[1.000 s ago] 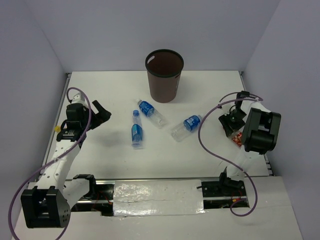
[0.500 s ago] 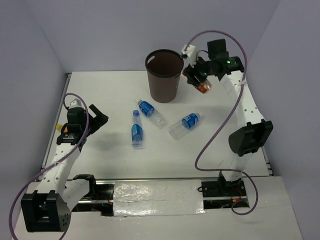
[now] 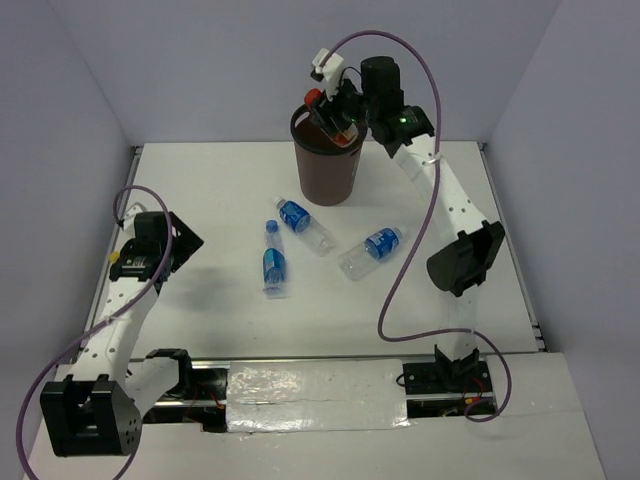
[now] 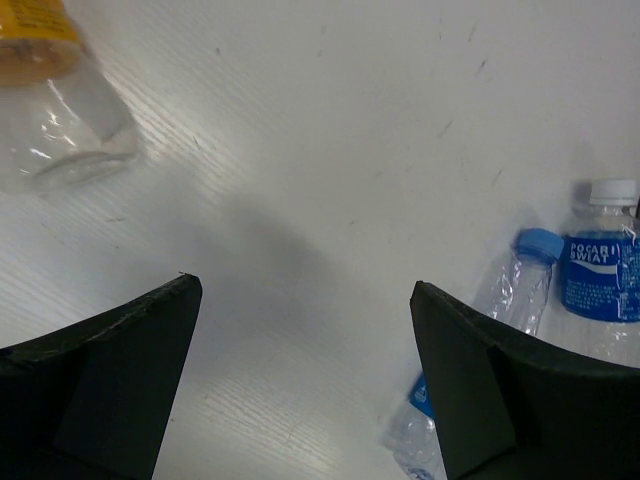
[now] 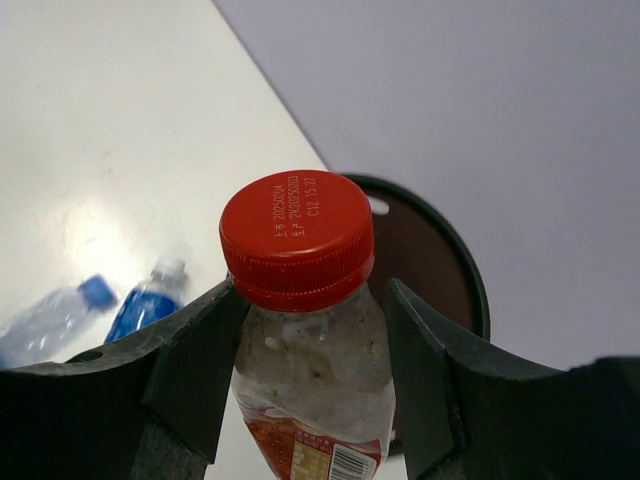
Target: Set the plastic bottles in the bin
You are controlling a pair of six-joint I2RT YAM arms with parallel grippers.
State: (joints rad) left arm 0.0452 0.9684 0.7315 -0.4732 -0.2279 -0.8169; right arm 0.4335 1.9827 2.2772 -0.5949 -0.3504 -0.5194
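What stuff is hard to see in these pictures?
- Bin inside: top view, partly covered by the right fingers and their red-capped bottle.
- That bottle's bottom: right wrist view, cut off by the edge.
- Yellow-labelled bottle: left wrist view, mostly cut off.

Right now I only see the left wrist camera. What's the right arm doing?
Observer: The right gripper is shut on a red-capped bottle, held over the bin.
Operator: I can see three others lying here. Any more?
Observer: Four lie on the table: the yellow-labelled bottle and three blue-labelled ones.
Operator: Where does the bin stand?
Observer: At the table's far middle, beyond those four.
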